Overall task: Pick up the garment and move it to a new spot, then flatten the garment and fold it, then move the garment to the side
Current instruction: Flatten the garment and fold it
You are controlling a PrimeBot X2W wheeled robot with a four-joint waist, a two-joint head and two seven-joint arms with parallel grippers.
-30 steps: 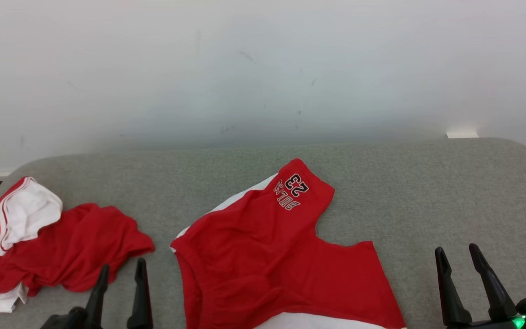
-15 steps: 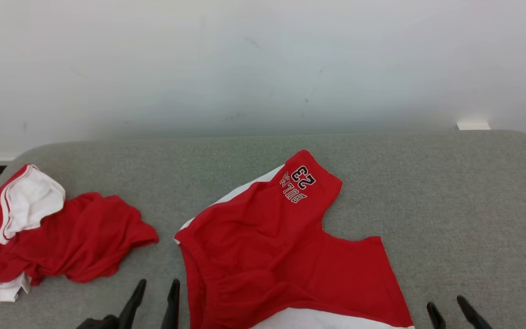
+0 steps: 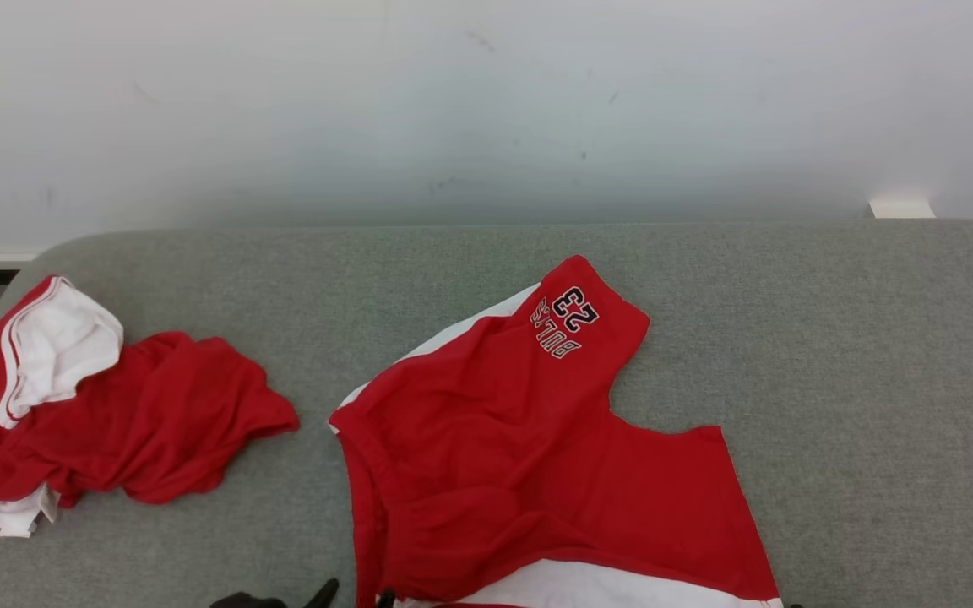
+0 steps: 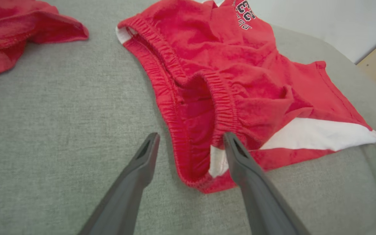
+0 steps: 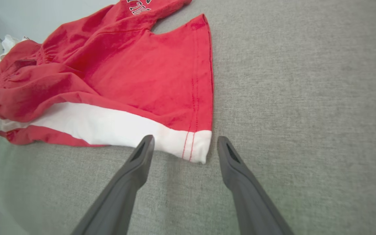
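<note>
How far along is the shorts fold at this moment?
Not started: the red shorts lie spread but wrinkled on the grey table. In hand: the open left gripper straddles the waistband corner, the open right gripper frames the white hem corner; nothing gripped. Left: flattening, folding, moving aside.

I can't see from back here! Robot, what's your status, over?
Left claw open, astride waistband end; right claw open at white hem corner. Red shorts spread, not grabbed. Crumpled pile apart, left.
</note>
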